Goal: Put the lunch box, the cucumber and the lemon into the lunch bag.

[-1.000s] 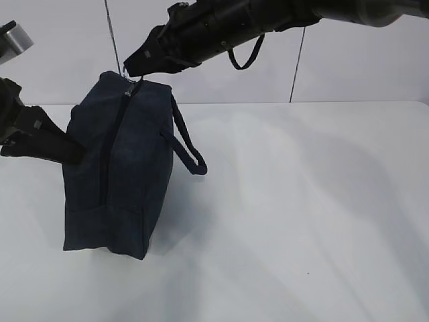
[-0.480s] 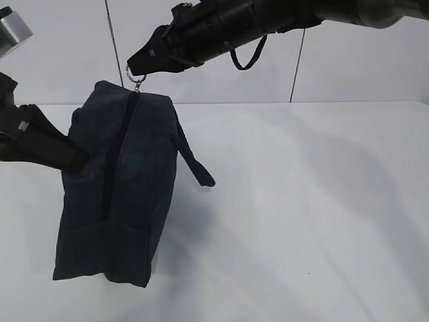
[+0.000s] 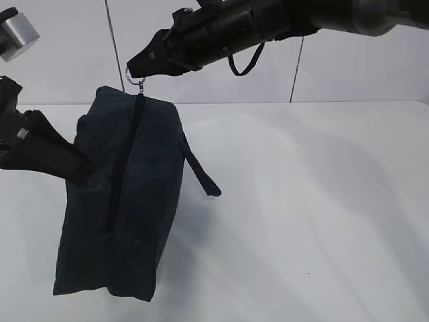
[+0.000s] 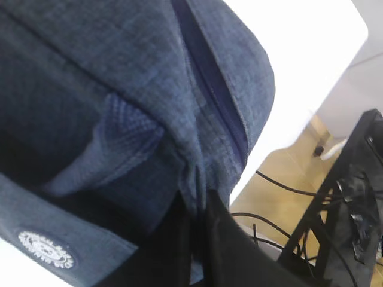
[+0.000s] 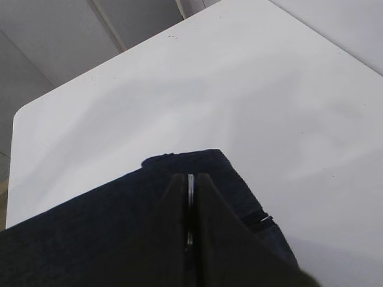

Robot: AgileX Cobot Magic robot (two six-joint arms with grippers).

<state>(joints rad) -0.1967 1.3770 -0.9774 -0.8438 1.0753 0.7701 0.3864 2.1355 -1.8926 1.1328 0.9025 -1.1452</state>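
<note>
Right hand (image 3: 137,67): ring pull (image 3: 134,78) is being pinched, for unzipping.
Left hand (image 3: 80,168): bag (image 3: 120,201) fabric is being clamped, bracing it.

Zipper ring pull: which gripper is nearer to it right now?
Right. The right gripper is shut on the ring pull atop the lunch bag; the left gripper pinches the bag's side fabric, lower down.

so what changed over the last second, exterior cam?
The lunch bag swung: its bottom dropped lower in frame and drifted left, its top edged right, and the strap handle swung out right. Both hands kept their grips: right hand shut on the ring pull, left hand pinching the bag's side. Zipper still closed.
</note>
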